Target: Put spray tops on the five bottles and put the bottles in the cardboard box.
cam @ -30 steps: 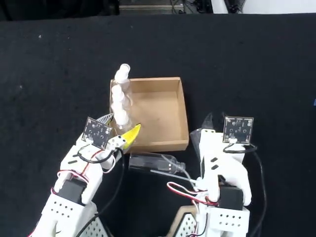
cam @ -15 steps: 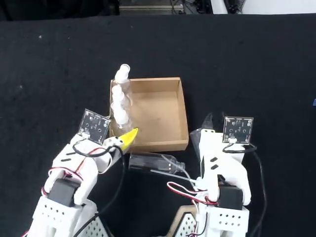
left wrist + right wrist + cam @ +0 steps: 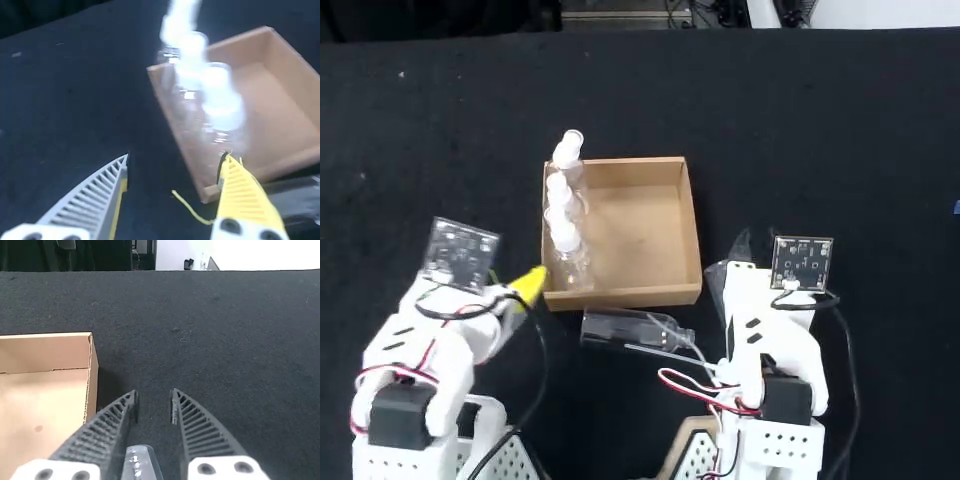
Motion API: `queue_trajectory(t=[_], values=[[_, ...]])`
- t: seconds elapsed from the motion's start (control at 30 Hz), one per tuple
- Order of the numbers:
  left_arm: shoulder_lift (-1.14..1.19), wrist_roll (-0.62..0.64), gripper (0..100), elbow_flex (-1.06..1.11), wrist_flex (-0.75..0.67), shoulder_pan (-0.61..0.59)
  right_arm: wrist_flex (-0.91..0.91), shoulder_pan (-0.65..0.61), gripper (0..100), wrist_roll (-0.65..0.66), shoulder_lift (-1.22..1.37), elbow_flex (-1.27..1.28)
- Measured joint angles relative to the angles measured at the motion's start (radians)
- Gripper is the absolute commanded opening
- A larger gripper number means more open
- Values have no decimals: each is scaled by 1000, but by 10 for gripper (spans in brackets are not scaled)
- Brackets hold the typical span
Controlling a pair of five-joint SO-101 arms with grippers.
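Note:
The cardboard box (image 3: 692,220) sits mid-table. Three clear bottles with white spray tops (image 3: 560,190) stand in a row against its left wall, also seen in the left wrist view as bottles (image 3: 217,95) inside the box (image 3: 295,95). Another clear bottle (image 3: 625,328) lies on its side just in front of the box. My left gripper (image 3: 517,285) (image 3: 175,159) is open and holds nothing, off the box's front left corner. My right gripper (image 3: 740,252) (image 3: 153,392) hovers right of the box (image 3: 45,390), fingers a little apart. A clear bottle end (image 3: 137,460) shows low between them.
Black cloth covers the table (image 3: 820,130), with wide free room behind and to both sides of the box. Red and white cables (image 3: 685,380) run near the right arm's base, close to the lying bottle.
My left arm has drawn back from the box's front left corner, to the left and toward the near edge. The bottles and the right arm have stayed put.

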Motion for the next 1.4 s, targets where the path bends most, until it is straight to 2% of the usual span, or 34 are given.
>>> queue_trajectory(t=[0.13, 0.2, 0.33, 0.4, 0.63, 0.8, 1.13, 1.23, 1.4], values=[[0, -2, 17, -6, 20, -140, 0, 0, 96, 0, 0, 0], [0, 2, 64, -5, 12, -212, 0, 0, 95, 0, 0, 0], [2, 2, 27, 92, -89, -284, 54, 0, 67, 0, 0, -12], [11, 0, 30, 172, -169, -288, 104, 0, 6, 0, 0, -44], [18, 25, 29, 436, -422, -295, 173, -12, 11, 3, 0, -129], [20, 115, 29, 560, -552, -295, 181, -206, 11, 51, 0, -130], [20, 127, 30, 589, -595, -295, 196, -460, 11, 55, 0, -130], [18, 127, 30, 606, -597, -295, 155, -488, 11, 55, 31, -132], [20, 127, 30, 614, -597, -295, 69, -496, 11, 6, 249, -210]])
